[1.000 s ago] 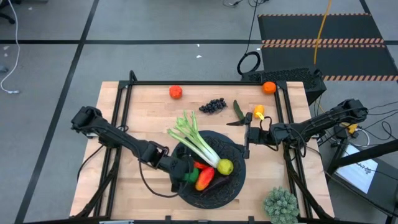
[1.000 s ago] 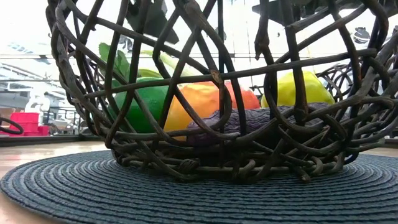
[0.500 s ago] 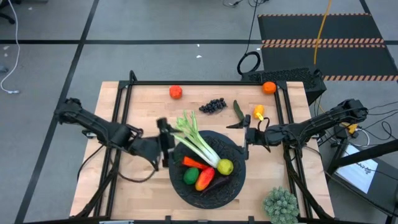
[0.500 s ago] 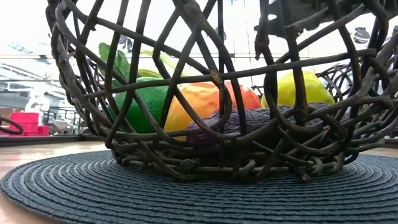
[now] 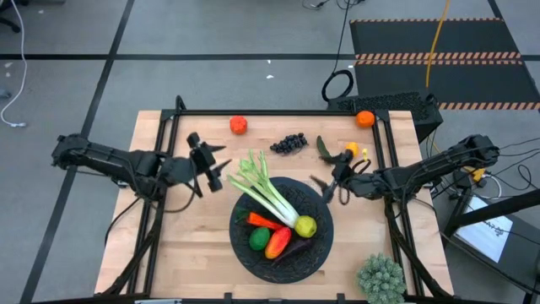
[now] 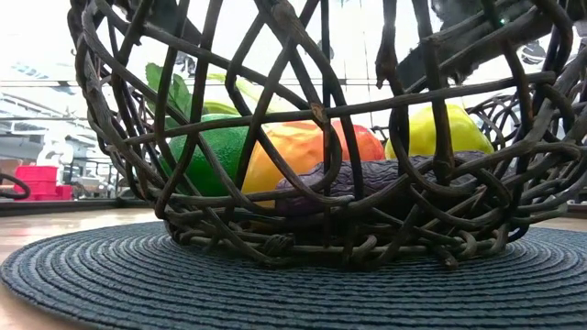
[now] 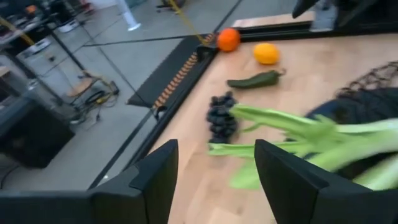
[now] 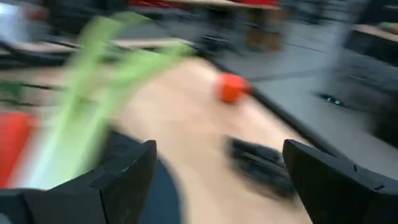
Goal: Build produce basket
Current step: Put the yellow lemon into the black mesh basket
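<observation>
Both dark arms reach inward over the table from opposite sides, seen from above. The left arm stretches from its base at the table's left edge, elbow low, forearm running toward the middle — its left gripper (image 5: 205,162) hangs in the air with nothing between its fingers (image 7: 155,180), which stand apart with a clear gap in the left wrist view. The right arm comes in from the table's right edge, bent at the elbow, its wrist angled toward the centre. The right gripper (image 5: 325,187) is spread wide — its two dark fingers (image 8: 127,177) sit far apart at either side of the right wrist view, holding nothing.
</observation>
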Motion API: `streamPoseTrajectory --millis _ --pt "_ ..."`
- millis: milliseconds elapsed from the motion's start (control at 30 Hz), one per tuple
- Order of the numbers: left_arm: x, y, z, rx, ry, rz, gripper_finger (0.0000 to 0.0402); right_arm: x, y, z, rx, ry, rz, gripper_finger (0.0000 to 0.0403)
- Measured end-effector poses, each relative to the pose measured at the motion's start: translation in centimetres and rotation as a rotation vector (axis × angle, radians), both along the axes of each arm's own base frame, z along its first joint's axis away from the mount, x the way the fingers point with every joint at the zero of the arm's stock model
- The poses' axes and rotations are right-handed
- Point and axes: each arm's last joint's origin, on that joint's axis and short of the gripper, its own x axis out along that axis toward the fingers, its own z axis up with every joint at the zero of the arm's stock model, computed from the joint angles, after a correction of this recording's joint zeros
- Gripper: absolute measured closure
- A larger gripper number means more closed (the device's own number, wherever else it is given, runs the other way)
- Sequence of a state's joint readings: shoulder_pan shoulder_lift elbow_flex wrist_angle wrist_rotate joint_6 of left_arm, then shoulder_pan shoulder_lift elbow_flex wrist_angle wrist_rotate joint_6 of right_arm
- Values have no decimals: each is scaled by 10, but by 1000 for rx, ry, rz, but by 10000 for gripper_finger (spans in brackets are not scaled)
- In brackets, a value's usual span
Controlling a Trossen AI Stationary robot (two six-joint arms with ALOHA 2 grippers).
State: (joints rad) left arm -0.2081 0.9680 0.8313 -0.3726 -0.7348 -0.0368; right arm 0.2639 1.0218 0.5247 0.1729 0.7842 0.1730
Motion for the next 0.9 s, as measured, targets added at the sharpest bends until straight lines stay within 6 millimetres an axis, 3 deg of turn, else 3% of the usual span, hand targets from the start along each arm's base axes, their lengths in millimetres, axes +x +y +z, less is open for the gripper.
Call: streamPoseTrajectory --millis 200,367,533,667,900 --pt "-5 16 -5 20 12 12 202 -4 -33 -9 7 62 -251 74" --pt "-3 25 -2 66 13 24 203 -7 -68 -17 207 68 -320 89" --pt "-2 32 -1 70 10 30 204 -23 -97 -29 400 124 -477 89" --pt "-2 38 -2 52 13 23 204 -35 -105 -38 499 171 -592 89" --pt "0 44 -4 28 15 46 204 -49 -102 -47 587 255 -721 65"
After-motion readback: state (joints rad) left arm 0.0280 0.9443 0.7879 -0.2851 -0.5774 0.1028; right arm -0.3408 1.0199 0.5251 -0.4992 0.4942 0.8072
